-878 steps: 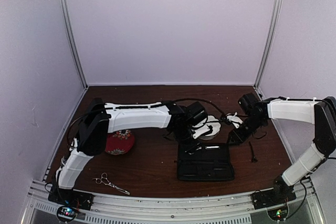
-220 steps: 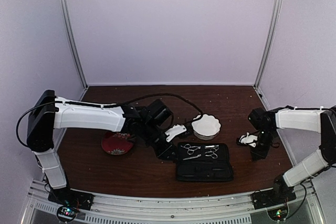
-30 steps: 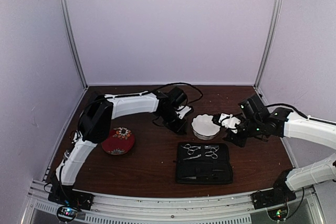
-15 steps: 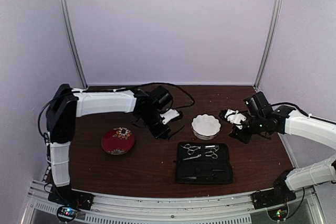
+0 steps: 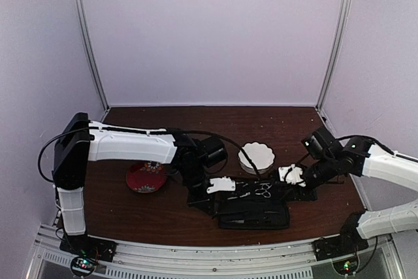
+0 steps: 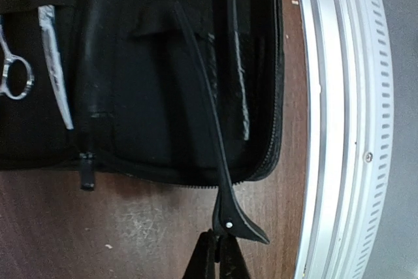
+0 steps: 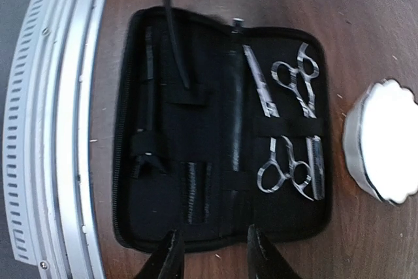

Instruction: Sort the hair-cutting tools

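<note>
Black clip pinched tight in left gripper, tip in the case pocket straight ahead, right gripper half-open and empty, scissors strapped in, so nearly done.

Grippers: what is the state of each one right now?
Left gripper: closed on a black clip.
Right gripper: open, holding nothing.

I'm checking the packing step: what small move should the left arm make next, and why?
Probably push the black hair clip lengthwise, deeper into the open zip case. The left gripper pinches the clip's tail, which hangs past the case's zip edge over the table, while its tip only reaches the pocket strap.
</note>
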### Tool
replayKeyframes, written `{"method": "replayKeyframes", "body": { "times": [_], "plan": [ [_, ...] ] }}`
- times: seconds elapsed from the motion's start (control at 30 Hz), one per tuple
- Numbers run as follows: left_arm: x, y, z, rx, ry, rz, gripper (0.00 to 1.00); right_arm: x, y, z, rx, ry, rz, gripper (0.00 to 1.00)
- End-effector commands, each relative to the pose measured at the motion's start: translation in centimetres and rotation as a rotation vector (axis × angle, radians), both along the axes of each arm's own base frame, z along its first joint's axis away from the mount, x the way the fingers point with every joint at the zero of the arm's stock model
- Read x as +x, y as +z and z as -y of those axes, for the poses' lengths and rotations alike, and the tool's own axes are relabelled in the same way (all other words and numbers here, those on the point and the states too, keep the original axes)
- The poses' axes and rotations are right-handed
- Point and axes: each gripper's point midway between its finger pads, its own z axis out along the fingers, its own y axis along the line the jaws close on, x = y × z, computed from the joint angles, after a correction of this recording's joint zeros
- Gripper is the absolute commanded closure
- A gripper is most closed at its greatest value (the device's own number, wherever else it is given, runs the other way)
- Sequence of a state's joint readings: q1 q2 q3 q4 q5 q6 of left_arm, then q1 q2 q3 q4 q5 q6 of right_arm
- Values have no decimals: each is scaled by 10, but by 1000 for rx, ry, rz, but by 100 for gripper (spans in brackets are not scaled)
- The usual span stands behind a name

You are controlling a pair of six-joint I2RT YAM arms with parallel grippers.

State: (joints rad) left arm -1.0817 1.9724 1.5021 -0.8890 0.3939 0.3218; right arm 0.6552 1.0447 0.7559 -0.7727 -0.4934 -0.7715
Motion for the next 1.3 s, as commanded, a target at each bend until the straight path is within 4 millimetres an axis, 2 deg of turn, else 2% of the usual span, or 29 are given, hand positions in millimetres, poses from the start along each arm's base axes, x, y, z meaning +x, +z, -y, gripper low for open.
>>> {"method": "replayKeyframes", "body": {
  "times": [0.0,0.2,0.6,0.77,0.93,1.17,1.27],
  "plan": [
    [-12,-3,-4,16,-53,-51,100,-42,-38,4,-136,208,6,67],
    [-3,-21,-10,143,-19,-24,100,-59,-57,-6,-189,311,36,67],
    [12,-32,-7,207,4,28,100,-72,-93,-2,-324,425,80,70],
    [10,-34,-13,218,-23,39,100,-72,-104,1,-362,433,87,75],
    [5,-39,-13,228,-72,58,100,-65,-115,5,-402,431,129,86],
    [11,-49,-14,285,-68,95,100,-65,-122,9,-423,447,150,91],
    [10,-48,-8,273,-97,110,100,-65,-122,7,-421,450,162,92]
  ]
}}
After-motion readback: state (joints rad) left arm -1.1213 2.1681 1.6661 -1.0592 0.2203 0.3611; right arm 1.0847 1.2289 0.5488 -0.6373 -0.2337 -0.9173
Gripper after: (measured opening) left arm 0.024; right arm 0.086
